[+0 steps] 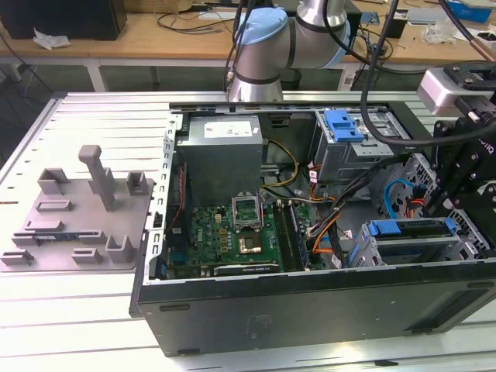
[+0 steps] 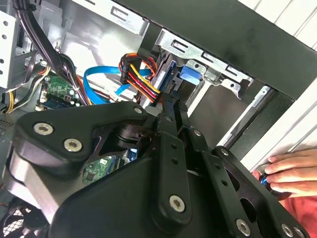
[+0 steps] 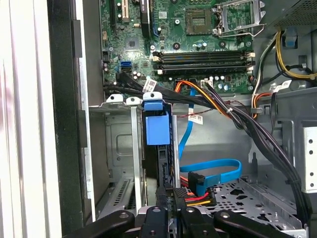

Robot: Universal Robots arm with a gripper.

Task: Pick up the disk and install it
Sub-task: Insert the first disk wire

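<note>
The disk (image 3: 159, 148) stands on edge in the metal drive cage (image 3: 119, 144) at the case's front corner, its blue carrier tab (image 3: 157, 130) facing the motherboard. In the exterior view the disk (image 1: 411, 228) lies in the cage on the exterior view's right, blue frame uppermost. My gripper (image 3: 172, 202) is at the disk's cable end. Its black fingers (image 2: 174, 130) lie close together, tips against the disk's edge (image 2: 171, 69), and nothing shows between them. In the exterior view the gripper (image 1: 439, 208) hangs just beyond the cage.
Coloured power wires (image 3: 194, 197) and a blue data cable (image 3: 218, 168) lie beside the fingers. A smaller blue bracket (image 1: 345, 124) tops the upper cage, and a grey power-supply box (image 1: 221, 151) sits behind the motherboard (image 1: 232, 240). A person's hand (image 2: 292, 171) rests outside the case. A grey fixture (image 1: 77, 209) is on the exterior view's left.
</note>
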